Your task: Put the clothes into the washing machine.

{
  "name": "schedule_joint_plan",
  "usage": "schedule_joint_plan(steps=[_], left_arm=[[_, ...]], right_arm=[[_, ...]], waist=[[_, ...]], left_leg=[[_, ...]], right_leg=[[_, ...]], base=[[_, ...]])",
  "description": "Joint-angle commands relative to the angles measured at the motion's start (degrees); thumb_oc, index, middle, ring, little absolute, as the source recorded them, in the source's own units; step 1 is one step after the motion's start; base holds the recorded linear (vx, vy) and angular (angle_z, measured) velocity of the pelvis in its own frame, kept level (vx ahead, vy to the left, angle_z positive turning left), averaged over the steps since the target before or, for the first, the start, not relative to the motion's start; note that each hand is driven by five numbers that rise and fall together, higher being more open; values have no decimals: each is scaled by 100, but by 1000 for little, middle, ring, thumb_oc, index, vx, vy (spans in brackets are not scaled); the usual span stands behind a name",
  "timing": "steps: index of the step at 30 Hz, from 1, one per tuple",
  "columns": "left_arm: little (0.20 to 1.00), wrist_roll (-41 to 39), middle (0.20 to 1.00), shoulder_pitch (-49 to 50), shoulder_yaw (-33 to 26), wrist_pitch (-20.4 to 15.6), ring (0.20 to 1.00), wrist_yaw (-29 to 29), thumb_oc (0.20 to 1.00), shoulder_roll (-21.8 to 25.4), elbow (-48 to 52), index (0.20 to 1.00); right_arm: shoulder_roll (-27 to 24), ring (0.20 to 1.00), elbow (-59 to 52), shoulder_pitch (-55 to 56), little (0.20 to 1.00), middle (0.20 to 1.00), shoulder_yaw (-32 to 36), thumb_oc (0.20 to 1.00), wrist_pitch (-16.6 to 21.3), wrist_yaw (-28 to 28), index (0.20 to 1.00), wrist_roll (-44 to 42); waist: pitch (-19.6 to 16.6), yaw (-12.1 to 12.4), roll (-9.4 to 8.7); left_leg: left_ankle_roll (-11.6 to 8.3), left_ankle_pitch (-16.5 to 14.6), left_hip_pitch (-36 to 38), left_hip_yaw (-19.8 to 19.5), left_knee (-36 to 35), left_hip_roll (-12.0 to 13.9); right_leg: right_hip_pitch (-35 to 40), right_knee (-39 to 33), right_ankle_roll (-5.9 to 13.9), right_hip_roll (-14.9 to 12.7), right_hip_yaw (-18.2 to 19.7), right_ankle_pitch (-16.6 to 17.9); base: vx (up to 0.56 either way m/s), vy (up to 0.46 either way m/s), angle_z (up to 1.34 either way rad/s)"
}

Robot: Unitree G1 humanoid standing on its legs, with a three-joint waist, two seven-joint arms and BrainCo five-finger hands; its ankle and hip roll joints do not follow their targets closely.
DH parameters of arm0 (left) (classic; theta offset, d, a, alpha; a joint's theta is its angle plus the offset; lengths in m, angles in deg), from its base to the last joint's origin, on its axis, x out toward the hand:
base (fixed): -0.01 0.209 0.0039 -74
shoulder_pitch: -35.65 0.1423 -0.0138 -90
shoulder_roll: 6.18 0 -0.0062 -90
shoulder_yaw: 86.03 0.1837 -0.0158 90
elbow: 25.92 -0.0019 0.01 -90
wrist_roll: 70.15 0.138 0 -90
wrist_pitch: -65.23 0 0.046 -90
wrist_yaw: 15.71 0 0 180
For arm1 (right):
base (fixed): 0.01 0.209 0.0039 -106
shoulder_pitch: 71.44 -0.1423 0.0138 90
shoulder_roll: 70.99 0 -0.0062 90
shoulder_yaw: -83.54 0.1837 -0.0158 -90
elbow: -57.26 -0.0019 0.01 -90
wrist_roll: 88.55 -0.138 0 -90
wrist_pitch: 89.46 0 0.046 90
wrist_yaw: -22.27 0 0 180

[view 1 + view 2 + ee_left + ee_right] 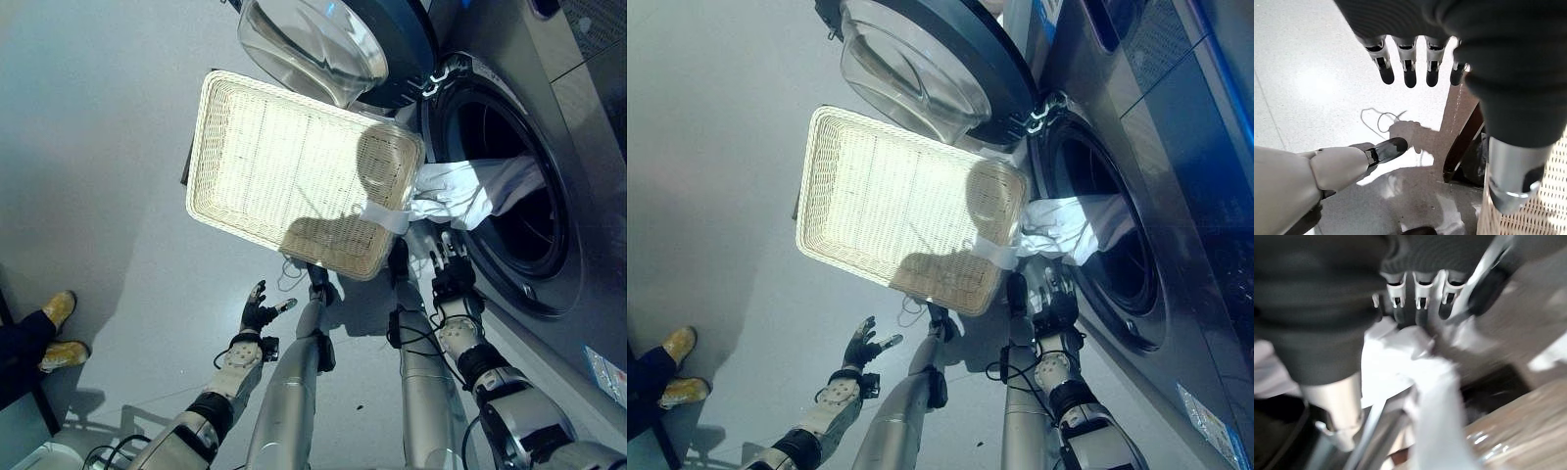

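left eye view: white garment (470, 191) hangs out of washing machine (549, 147) drum mouth (trailing onto wicker basket (294, 166) beside it). right hand (449, 266) just below, fingers straight; left hand (260, 311) spread wide, well away.

White crumpled clothes (470, 191) draped half in, half out over the rim of the washing machine (549, 147) drum mouth at three o'clock, one strip trailing onto the wicker basket (294, 166) corner, round glass door (323, 39) swung open at twelve o'clock.
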Motion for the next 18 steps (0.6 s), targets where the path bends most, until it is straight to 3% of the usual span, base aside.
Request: schedule_joint_plan(steps=[1,9,18], left_arm=[[1000,112,1000,-65,45,-122,1000,-25,1000,-235,-162,1000],[1000,-25,1000,-190,154,-192,1000,-34,1000,-263,-187,1000],[1000,-155,1000,-206,362,-278,1000,-197,1000,-258,65,1000]], right_arm=[[-255,1000,365,-118,1000,1000,77,1000,-617,-73,1000,-149],[-562,1000,808,-591,1000,1000,408,1000,-854,-7,1000,-782],[-936,1000,985,-1065,1000,1000,637,1000,-632,146,1000,-894]], waist=[[-30,40,609],[-30,162,798],[-30,342,1011]], left_leg=[[-161,-388,-441,-101,781,-384],[-188,-339,-713,-127,855,-390],[-216,-275,-1264,-245,1015,-373]], right_leg=[[75,74,-4,297,-437,-298],[-231,394,-22,296,-484,-453],[-855,939,-77,350,-515,-685]], base=[[0,0,0],[18,-9,3],[31,-43,10]])
